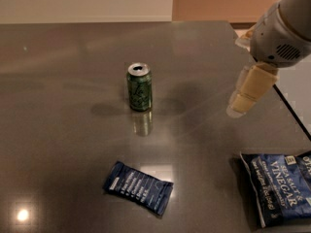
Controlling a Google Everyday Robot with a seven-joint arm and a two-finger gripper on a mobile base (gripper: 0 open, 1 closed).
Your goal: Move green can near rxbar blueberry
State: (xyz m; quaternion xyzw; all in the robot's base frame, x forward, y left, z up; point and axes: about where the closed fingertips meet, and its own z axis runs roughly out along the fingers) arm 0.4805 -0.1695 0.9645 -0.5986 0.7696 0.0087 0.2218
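The green can (139, 87) stands upright on the dark table (63, 81), a little left of the middle, with its silver top open. The rxbar blueberry (138, 187), a flat dark-blue wrapper with white text, lies at the front, well below the can and apart from it. My gripper (244, 97) hangs above the table at the right, some way to the right of the can and level with it, holding nothing that I can see. The white arm housing (279, 33) sits above it.
A larger blue "Vinegar" chip bag (279, 188) lies at the front right corner. The table's right edge (291, 115) runs just beyond the gripper. A wall stands behind the table's far edge.
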